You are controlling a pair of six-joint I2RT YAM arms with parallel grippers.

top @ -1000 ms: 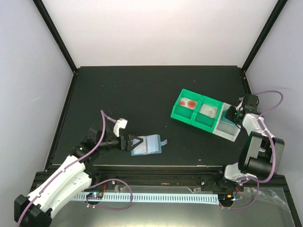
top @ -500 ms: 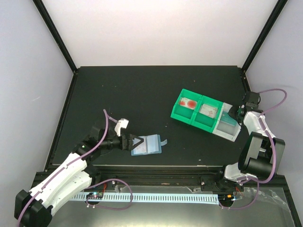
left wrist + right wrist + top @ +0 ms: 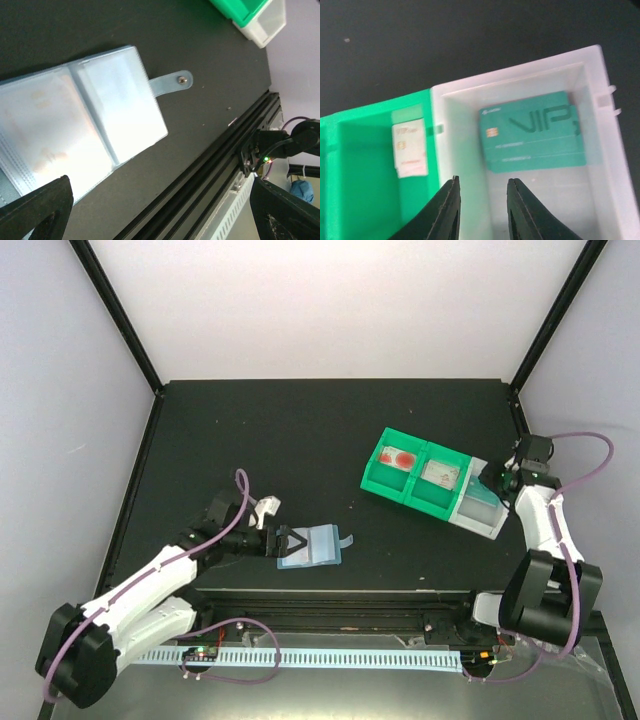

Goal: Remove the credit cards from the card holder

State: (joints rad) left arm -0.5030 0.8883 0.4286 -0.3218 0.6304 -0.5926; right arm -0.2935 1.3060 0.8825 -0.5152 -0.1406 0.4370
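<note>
The light blue card holder (image 3: 315,546) lies open flat near the table's front edge, its snap strap (image 3: 172,82) pointing right. Faint pinkish print shows through one panel (image 3: 45,125). My left gripper (image 3: 288,540) hovers at the holder's left end, wide open and empty (image 3: 160,212). A teal credit card (image 3: 532,132) lies flat in the clear bin (image 3: 605,165), a whitish one (image 3: 410,150) in the green compartment beside it, and a red one (image 3: 400,458) further left. My right gripper (image 3: 483,180) hangs just above the clear bin (image 3: 480,522), open, with nothing between its fingers.
The green two-compartment bin (image 3: 372,483) and the clear bin joined to it sit at the right of the black table. The black rail (image 3: 220,165) runs along the front edge, just below the card holder.
The right gripper's fingers have spread apart and the teal card now lies loose in the clear bin. The left arm's elbow has shifted while its open gripper stays at the holder.
</note>
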